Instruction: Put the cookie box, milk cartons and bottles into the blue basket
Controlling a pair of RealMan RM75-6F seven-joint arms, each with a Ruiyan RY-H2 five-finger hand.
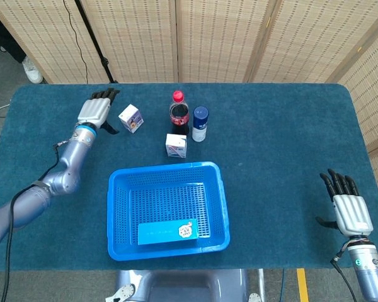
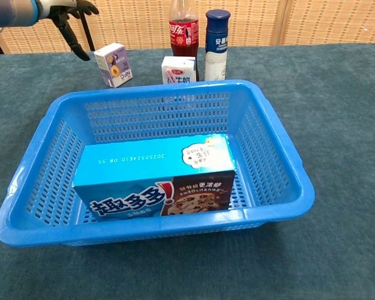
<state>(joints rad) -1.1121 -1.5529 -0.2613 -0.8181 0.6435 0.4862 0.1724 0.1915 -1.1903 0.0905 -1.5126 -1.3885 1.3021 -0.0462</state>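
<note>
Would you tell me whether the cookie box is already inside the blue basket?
Yes. The cookie box lies on its side inside the blue basket, near its front wall.

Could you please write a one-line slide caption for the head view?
Left hand open beside a milk carton; cookie box already in the blue basket.

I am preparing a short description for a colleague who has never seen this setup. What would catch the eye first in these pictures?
The blue basket sits at the table's near middle, with the cookie box lying inside along its near wall. Beyond it stands a cluster: a red-capped cola bottle, a blue-capped bottle and two small milk cartons. The left hand is beside the far-left carton, apparently not touching it; the right hand is at the table's near right edge, holding nothing.
</note>
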